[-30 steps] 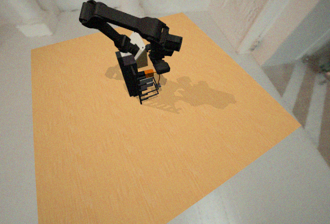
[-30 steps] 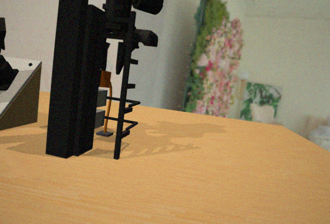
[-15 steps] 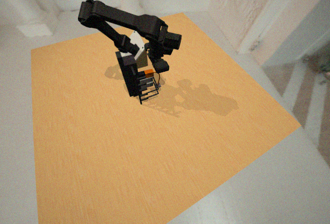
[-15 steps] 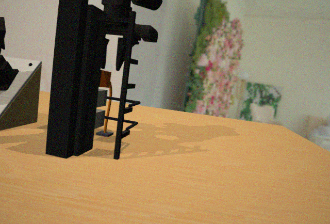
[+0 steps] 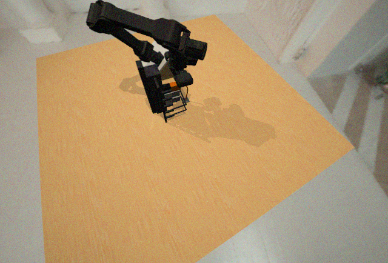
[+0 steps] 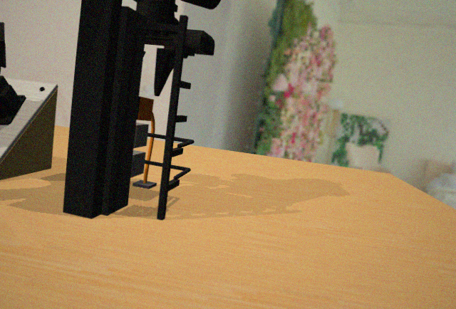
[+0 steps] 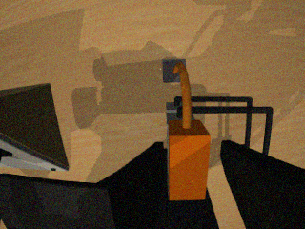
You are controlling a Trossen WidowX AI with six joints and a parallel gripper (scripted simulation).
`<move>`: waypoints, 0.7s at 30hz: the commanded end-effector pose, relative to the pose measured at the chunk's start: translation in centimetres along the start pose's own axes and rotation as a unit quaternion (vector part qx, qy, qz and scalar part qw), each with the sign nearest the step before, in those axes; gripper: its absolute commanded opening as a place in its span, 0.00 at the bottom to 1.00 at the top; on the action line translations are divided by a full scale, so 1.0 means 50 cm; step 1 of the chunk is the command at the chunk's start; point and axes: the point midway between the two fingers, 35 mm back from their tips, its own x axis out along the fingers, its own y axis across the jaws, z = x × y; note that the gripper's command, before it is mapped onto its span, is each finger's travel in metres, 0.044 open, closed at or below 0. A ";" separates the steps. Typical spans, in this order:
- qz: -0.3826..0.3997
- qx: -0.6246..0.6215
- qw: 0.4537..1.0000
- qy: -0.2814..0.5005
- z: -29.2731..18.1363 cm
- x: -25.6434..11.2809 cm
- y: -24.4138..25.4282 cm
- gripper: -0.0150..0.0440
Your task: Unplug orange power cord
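The power strip (image 5: 152, 86) is a tall black upright block (image 6: 99, 92) on the orange table. The orange plug (image 5: 173, 84) sits against its face, and it also shows in the exterior view (image 6: 145, 109) and the wrist view (image 7: 189, 159). Its orange cord (image 6: 149, 151) hangs down to a small grey end piece (image 6: 144, 184) on the table. My gripper (image 7: 192, 149) is open. Its dark fingers stand on either side of the plug's top, with a gap showing on the right side. In the exterior view the fingertips (image 6: 162, 77) hang just above the plug.
A thin black wire rack (image 6: 171, 114) stands right in front of the strip, close to the plug and the cord. A grey wedge-shaped base (image 6: 26, 129) sits behind the strip to the left. Other grey plugs (image 5: 171, 96) sit lower on the strip.
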 end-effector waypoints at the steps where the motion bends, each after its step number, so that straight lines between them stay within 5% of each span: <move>1: 0.001 -0.004 1.000 0.003 -0.018 0.003 0.002 0.53; 21: 0.001 -0.004 1.000 0.004 -0.026 0.027 0.003 0.53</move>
